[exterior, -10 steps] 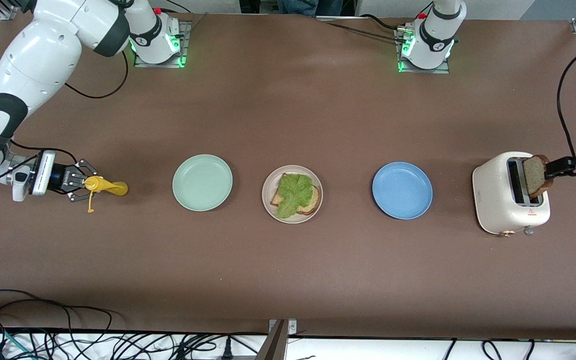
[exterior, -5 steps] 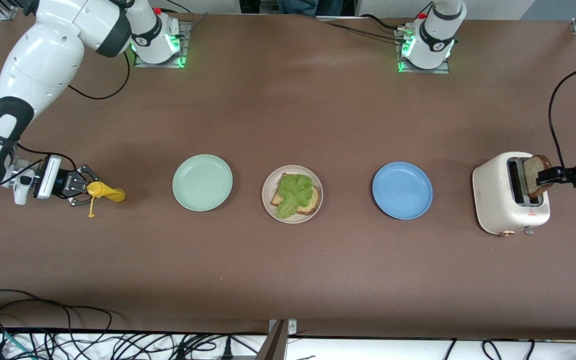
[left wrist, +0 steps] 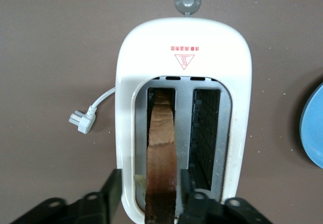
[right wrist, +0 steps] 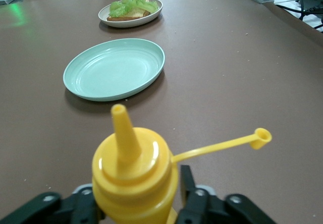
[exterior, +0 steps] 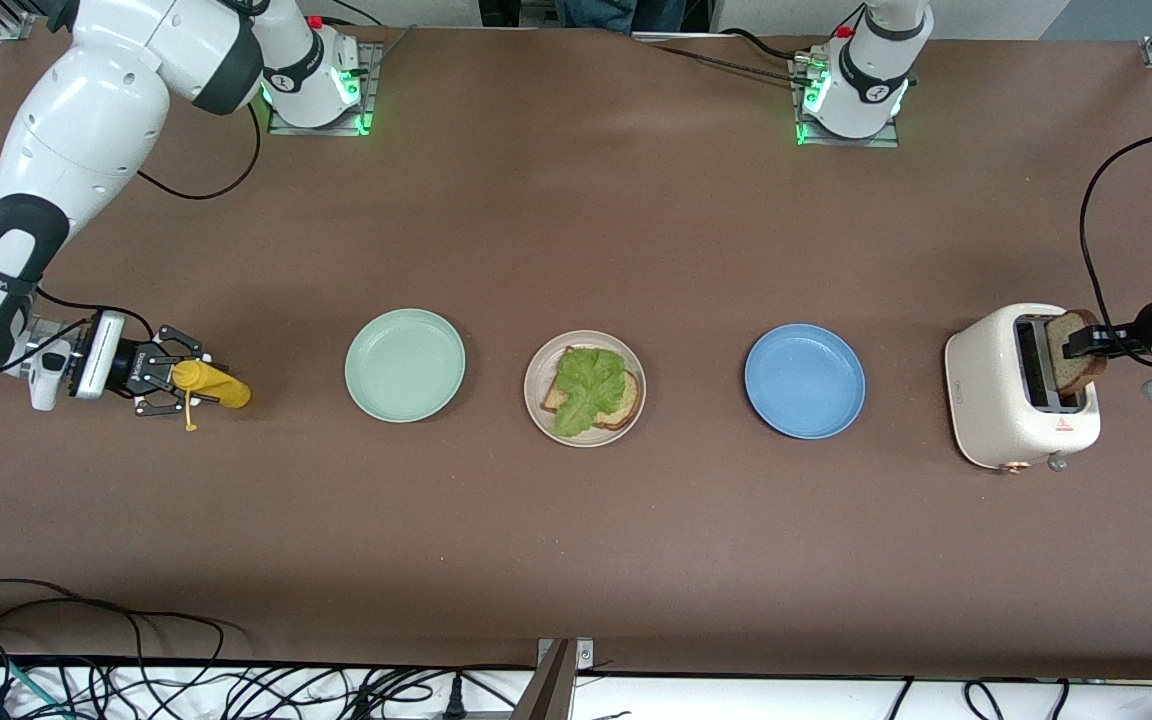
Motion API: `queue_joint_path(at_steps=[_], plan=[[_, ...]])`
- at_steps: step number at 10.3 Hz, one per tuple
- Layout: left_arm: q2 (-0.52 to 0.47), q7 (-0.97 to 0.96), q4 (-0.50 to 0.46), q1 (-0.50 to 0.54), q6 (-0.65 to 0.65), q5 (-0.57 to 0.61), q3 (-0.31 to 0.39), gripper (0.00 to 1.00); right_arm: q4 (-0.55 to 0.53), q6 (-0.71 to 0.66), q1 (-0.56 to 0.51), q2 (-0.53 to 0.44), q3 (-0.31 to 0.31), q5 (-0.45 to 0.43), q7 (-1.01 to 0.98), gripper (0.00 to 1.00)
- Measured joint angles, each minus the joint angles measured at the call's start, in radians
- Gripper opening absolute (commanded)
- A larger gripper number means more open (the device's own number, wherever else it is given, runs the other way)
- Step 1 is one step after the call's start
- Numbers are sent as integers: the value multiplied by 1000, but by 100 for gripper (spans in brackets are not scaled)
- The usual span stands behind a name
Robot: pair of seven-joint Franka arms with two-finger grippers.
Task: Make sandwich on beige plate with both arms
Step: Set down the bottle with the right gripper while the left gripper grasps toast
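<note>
My brown matte table (exterior: pixel 576 200) carries a row of things: a round mint green plate (exterior: pixel 405 365), a round pale beige plate (exterior: pixel 541 372), a round blue plate (exterior: pixel 805 381), and a cream two-slot toaster (exterior: pixel 1001 400) near my left arm's end.

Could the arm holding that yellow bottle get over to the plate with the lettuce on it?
Probably yes. The right tool, half open around the yellow squeeze bottle, sits toward its end of the table. Only the flat mint green plate lies between it and the beige plate, low enough to pass over.
</note>
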Motion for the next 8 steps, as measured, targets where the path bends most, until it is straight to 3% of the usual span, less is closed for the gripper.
queue_joint_path(at_steps=[3,5,8], plan=[[-11,-45,3,-1,-39,0,-15,0,0,0,-20,0,-1,-1,13,100],[-33,-55,12,-1,-71,0,-30,0,12,0,-60,-1,-11,-48,31,100],[-106,-57,44,-4,-189,7,-83,0,197,-6,-165,-9,-35,-176,191,100]])
